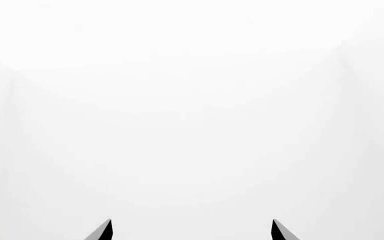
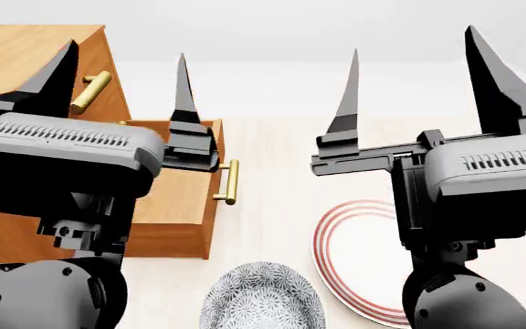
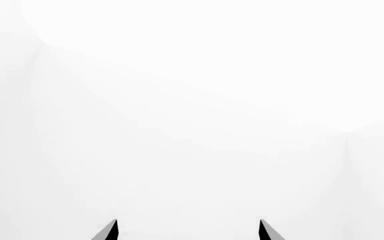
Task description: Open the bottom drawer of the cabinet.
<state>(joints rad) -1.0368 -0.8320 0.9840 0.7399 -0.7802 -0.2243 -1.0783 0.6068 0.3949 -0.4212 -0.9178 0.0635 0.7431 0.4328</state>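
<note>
- Orange-brown bottom drawer of the cabinet stood pulled out; we judged the task essentially done.
- Left gripper and right gripper: fingers apart, holding nothing.

A pale, light-wood tabletop is spreading from the centre of the head view toward 3 o'clock, and even, shadowless light is falling across it. Toward 12 o'clock, a plain white wall is rising behind the table's far edge. In both wrist views, blank white walls are filling the frame, with faint grey seams showing where surfaces are meeting at corners.
</note>
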